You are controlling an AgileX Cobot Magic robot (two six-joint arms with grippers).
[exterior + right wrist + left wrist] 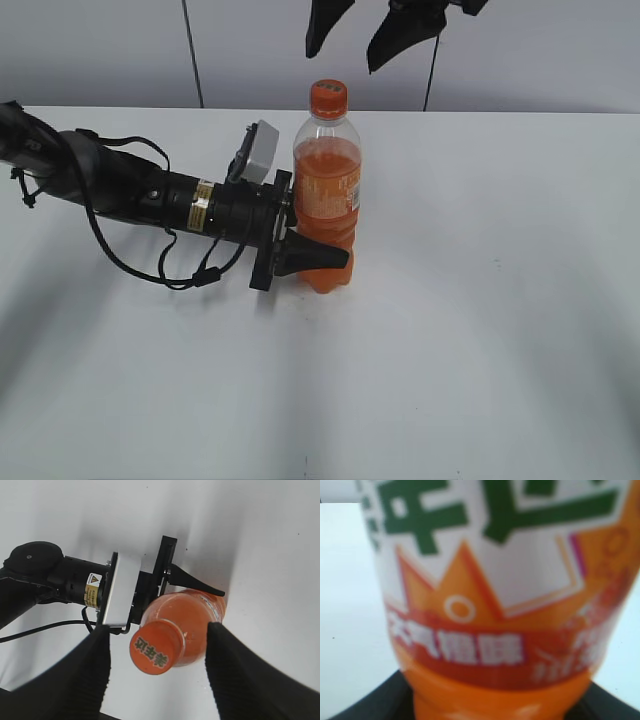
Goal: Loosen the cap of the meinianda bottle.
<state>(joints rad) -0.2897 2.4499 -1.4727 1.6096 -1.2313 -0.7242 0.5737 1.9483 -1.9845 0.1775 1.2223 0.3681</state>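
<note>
The meinianda bottle (pixel 495 605) fills the blurred frame, its orange label showing a white patch with green characters.

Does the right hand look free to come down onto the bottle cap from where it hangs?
Probably yes. The right hand hangs open above the cap, fingers either side, nothing between. The left hand holds the meinianda bottle low on its body, clear of the neck.

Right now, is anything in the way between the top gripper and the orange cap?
No, nothing visible is. The right gripper hangs open above the cap, with only air between. The left gripper holds the meinianda bottle lower down, well below the cap.
</note>
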